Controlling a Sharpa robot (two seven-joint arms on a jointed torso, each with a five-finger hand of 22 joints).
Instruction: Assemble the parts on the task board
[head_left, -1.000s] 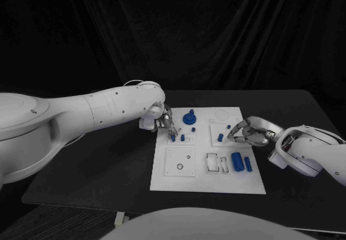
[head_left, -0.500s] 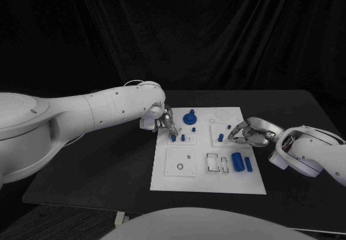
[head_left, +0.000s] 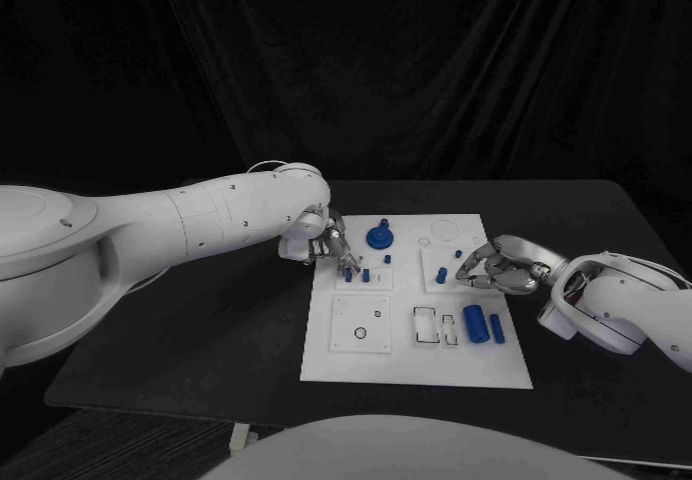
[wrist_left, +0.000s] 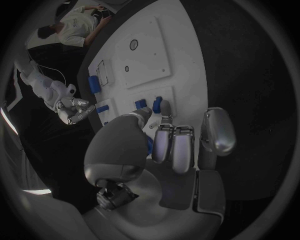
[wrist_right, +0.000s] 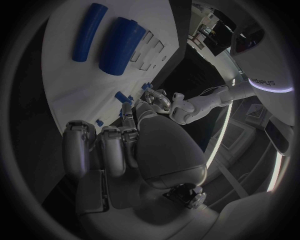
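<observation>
Black table (head_left: 216, 330) w/ a white task board (head_left: 418, 350) at its middle, black curtain behind. On the board: a blue round knobbed part (head_left: 379, 237) near the far edge, small blue pegs (head_left: 366, 274) standing in the left-centre square, two blue pegs (head_left: 441, 274) in the right-centre square, and a thick blue cylinder (head_left: 475, 323) beside a thinner blue rod (head_left: 496, 328) lying near the right edge. Nothing sits between the hands and the board.

Left hand (head_left: 326, 243) is over the board's far-left part, fingers (wrist_left: 172, 147) curled down right next to the small pegs; left wrist view shows a bit of blue betw. thumb and fingers, so it appears to pinch a small peg (wrist_left: 150, 144).

Right hand (head_left: 496, 268) hangs over the board's right edge, just beside the right-centre pegs, apart from the cylinder and rod. Fingers curled in; whether it holds anything, can't tell.
</observation>
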